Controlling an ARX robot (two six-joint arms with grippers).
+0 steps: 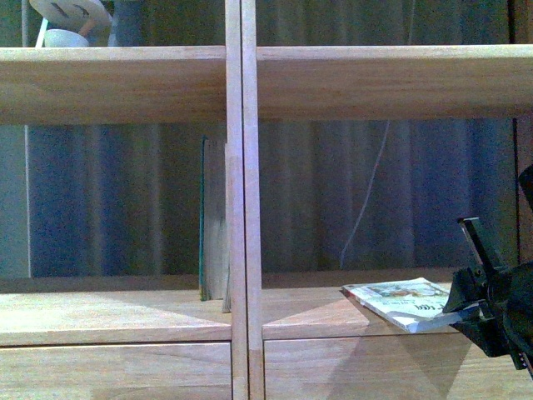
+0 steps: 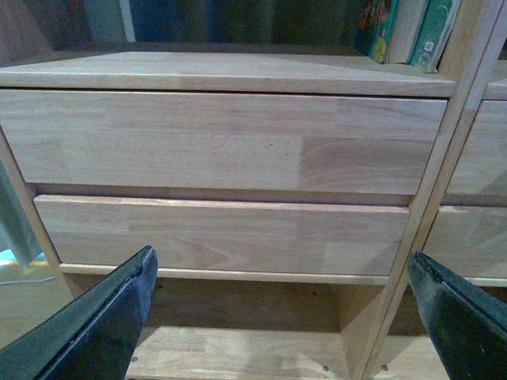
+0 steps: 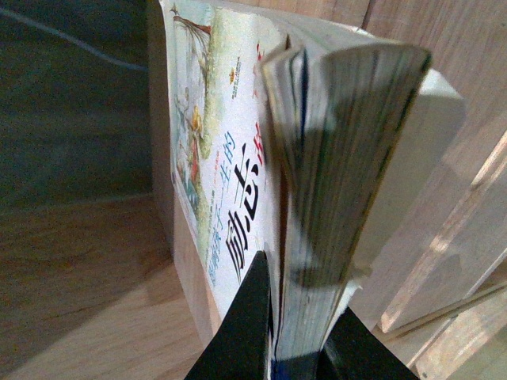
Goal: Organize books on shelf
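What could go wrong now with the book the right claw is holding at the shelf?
1. The right claw pinches the paperback by one edge only, with the pages fanning out; it may sag or slip.
2. The paperback seems to overhang the front of the shelf; released here, it could tip off.

The right end effector [image 1: 460, 307], itself cropped, covers the paperback's [image 1: 398, 297] corner.

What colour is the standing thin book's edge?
Teal; the thin upright book shows best in front view.

Left gripper [image 2: 281, 261]: jaws spread wide, nothing between them. Right gripper [image 3: 297, 348]: low at front view's right edge, fingers [image 3: 242, 332] clamped on paperback [image 3: 230, 158].
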